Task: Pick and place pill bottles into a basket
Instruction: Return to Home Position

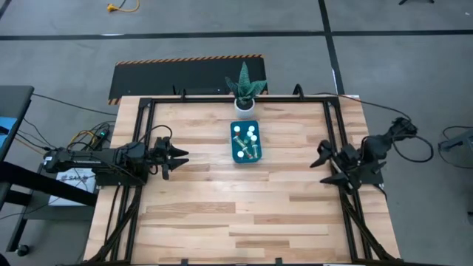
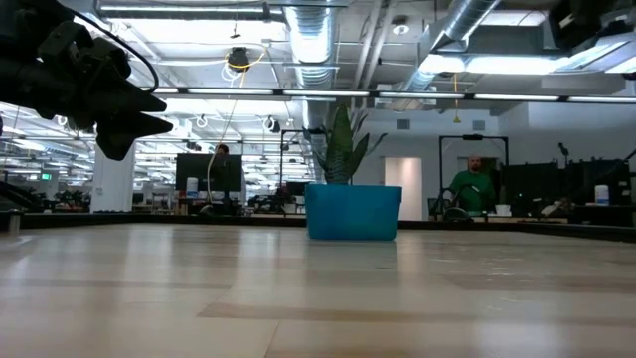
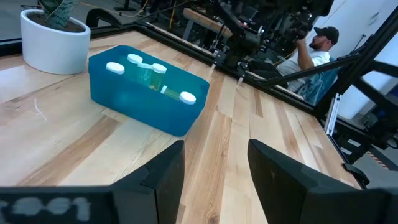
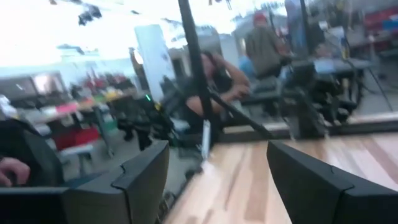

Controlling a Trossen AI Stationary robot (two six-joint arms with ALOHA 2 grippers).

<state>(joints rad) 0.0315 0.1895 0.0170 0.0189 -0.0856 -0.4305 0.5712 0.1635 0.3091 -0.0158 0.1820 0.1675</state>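
Note:
The teal-blue basket (image 1: 245, 142) stands on the table's far middle, next to the white plant pot (image 1: 244, 103). Several pill bottles (image 1: 247, 140) with white caps lie inside it; they also show in the left wrist view (image 3: 149, 71) inside the basket (image 3: 143, 102). My left gripper (image 1: 179, 157) is open and empty, above the table left of the basket. My right gripper (image 1: 323, 164) is open and empty, above the table's right side. In the low view the basket (image 2: 353, 211) stands mid-table and the left gripper (image 2: 149, 109) hovers at the upper left.
The white pot with the green spiky plant (image 3: 53, 31) stands just beyond the basket at the far edge. A black frame (image 1: 222, 98) runs around the table. People show in the room beyond (image 3: 314, 46). Bare wood lies across the near half (image 1: 236, 214).

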